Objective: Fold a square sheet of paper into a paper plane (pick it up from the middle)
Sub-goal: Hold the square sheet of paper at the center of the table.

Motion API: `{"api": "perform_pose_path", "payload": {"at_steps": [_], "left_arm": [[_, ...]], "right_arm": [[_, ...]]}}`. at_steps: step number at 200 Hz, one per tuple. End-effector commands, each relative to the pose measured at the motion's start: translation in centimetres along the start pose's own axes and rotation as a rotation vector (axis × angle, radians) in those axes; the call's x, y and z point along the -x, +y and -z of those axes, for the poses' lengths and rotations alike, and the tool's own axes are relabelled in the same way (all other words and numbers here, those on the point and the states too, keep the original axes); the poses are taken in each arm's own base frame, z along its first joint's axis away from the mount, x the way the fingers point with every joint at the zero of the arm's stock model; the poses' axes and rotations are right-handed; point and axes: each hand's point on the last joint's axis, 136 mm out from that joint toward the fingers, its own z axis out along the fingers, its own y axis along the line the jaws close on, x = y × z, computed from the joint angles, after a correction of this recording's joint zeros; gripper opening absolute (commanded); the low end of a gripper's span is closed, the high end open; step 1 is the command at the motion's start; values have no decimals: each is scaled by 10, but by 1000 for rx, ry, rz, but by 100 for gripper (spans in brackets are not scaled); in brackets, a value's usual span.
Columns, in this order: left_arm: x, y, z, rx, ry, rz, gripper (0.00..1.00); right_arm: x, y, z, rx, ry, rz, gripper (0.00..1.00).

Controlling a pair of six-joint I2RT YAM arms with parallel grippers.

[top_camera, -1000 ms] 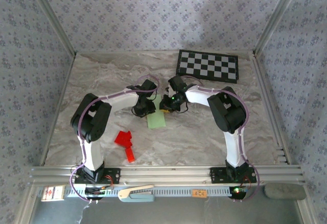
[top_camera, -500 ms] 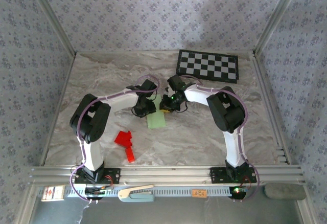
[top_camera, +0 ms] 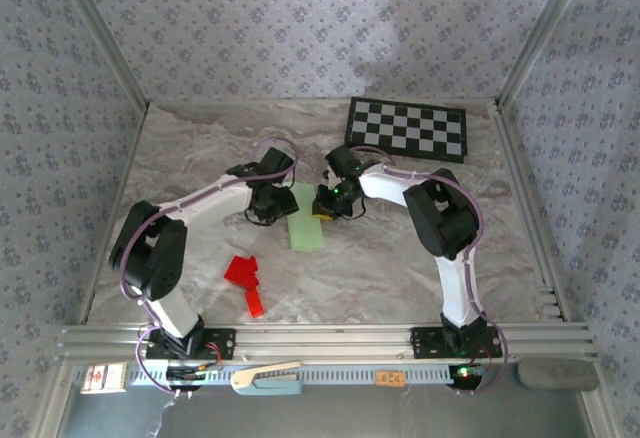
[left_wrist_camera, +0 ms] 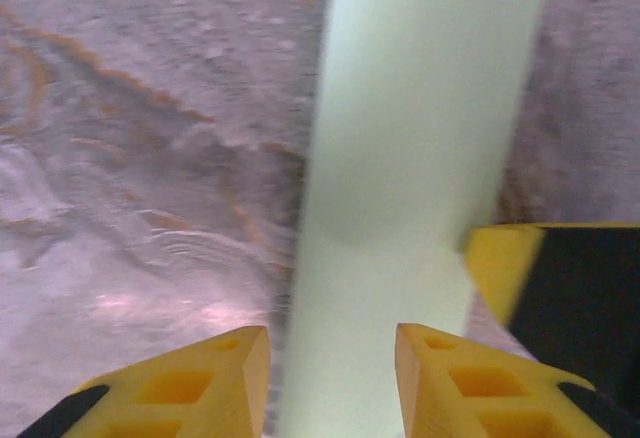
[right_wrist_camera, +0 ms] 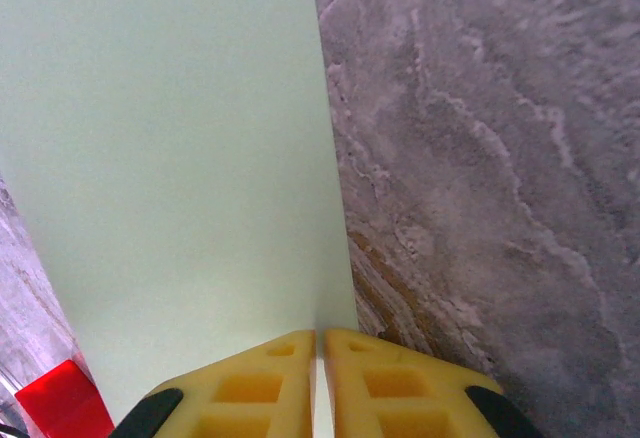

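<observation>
The bench (top_camera: 420, 278) carries three things. The largest, a black-and-white checkerboard (top_camera: 407, 128), lies flat in the far right corner, well apart from the work and no part of it.

Next in size is the pale green sheet of paper (top_camera: 308, 230), which lies about the middle of the bench, a little nearer the far edge than the near one. It shows as a long narrow rectangle rather than a square, so I judge it to be doubled over along its centre line. That would make the first lengthwise fold the only step done. Nothing about it is pointed. The corner folds for the nose and the wing folds look to be ahead, so most of the task is left.

A smaller red paper shape (top_camera: 244, 273) rests toward the near edge, left of centre, apart from the green sheet and from both arms.

The right end effector (right_wrist_camera: 320, 336) is pinched closed on the sheet, with the right-hand long edge running straight into the slit between its fingers.

The left end effector (left_wrist_camera: 330, 343) is over the sheet's opposite side. Its fingers stand apart with the green strip showing flat between them, and it grips nothing. A finger of the right arm's tool sits just beside it.
</observation>
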Motion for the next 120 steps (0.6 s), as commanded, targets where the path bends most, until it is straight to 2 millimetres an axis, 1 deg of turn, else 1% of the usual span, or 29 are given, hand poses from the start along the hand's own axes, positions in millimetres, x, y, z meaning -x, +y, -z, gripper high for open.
{"api": "perform_pose_path", "payload": {"at_steps": [1,16,34,51,96,120], "left_arm": [[-5,-34,0,-181,46,-36,34],[-10,-44,-6,-224,82,-41,30],[-13,-45,-15,-237,110,-34,26],[-16,-42,-23,-218,129,-32,22],[-21,-30,-39,-170,171,-25,20],[-21,-19,-45,-132,179,-17,20]], "right_arm": [[-18,-31,-17,-118,65,-33,14],[-18,-31,-18,-122,67,-37,14],[-19,-33,-18,-129,69,-40,14],[-19,-34,-18,-135,71,-43,14],[-19,-36,-19,-154,78,-42,13],[-20,-38,-20,-169,84,-43,13]]}}
